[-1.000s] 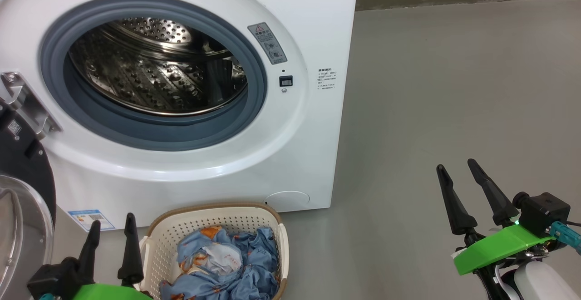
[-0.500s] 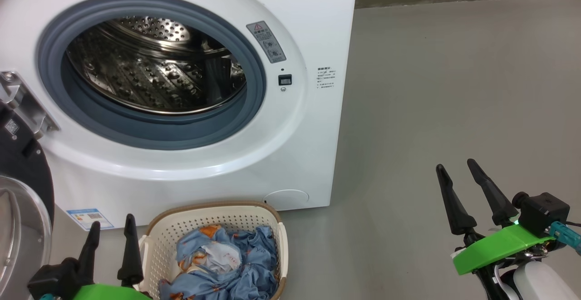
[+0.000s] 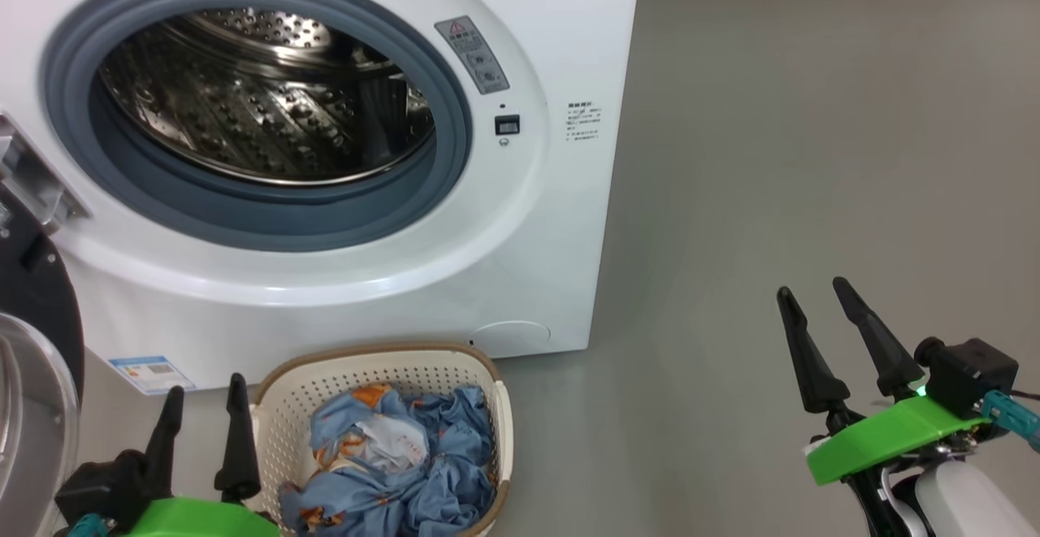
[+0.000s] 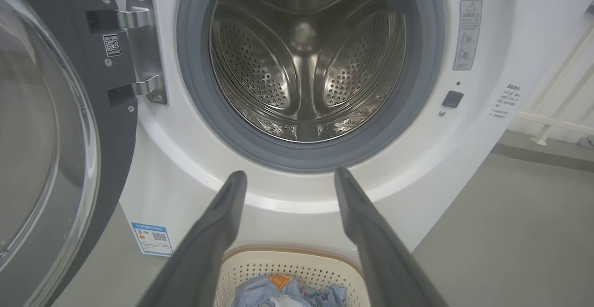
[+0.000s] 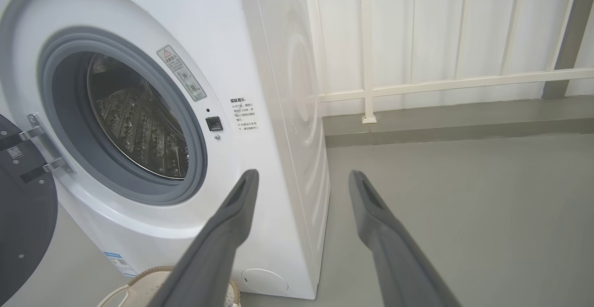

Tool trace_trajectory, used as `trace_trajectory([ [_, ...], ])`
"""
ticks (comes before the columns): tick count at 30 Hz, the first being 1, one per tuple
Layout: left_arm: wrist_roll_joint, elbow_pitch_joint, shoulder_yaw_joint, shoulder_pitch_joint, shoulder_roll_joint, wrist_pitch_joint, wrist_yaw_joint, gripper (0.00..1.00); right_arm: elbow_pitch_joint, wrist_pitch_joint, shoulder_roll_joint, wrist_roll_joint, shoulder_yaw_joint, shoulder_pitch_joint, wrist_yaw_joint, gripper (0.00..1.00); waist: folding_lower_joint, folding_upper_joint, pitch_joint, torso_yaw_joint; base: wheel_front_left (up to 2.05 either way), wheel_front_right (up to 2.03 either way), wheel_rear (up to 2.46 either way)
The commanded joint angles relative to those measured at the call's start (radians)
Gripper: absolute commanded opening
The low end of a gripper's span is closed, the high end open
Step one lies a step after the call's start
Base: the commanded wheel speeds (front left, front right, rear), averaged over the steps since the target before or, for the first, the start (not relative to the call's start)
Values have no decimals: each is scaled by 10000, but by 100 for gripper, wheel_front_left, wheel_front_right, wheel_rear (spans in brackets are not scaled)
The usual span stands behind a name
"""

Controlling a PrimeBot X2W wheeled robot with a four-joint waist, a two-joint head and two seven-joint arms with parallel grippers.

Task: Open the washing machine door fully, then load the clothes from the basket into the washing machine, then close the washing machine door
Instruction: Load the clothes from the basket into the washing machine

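The white washing machine (image 3: 561, 220) (image 4: 468, 126) (image 5: 260, 42) stands with its steel drum bare and nothing inside. Its door (image 3: 36, 374) (image 4: 51, 126) (image 5: 23, 223), black-rimmed with a glass bowl, is swung wide to the left on its hinge. On the floor before the machine sits the cream basket (image 3: 284, 407) (image 4: 278, 260) (image 5: 134, 288), holding blue bear-print clothes (image 3: 422, 472) (image 4: 283, 290). My left gripper (image 3: 203, 391) (image 4: 290, 174) is open and empty just left of the basket. Out over bare floor at the right, my right gripper (image 3: 812, 289) (image 5: 301, 174) is open and empty.
Grey floor (image 3: 812, 155) spreads to the right of the machine. A white railing and wall panels (image 5: 417, 84) run behind it. A blue label sticker (image 3: 150, 373) sits low on the machine's front.
The head camera has tipped down a little, so the whole picture shifted upward. Both grippers stay open and hold their places.
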Motion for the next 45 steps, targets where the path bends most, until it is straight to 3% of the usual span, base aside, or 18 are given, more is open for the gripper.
trace_trajectory([
  [1, 40, -106, 283, -505, 225, -35, 11, 100, -283, -122, -75, -62, 176, -423, 46, 100, 0, -1, 171, -11, 0, 0, 0],
  [27, 71, 1495, -302, -2466, 286, 418, -526, 100, -664, -122, 242, -172, -1, -1523, 46, 100, 0, -1, 3246, -435, 0, 0, 0],
  [45, -219, 5263, -923, -4894, -2, 1299, -1605, 100, -917, -122, 470, -253, 229, -2489, 46, 100, 0, -1, 5310, -1093, 0, 0, 0],
])
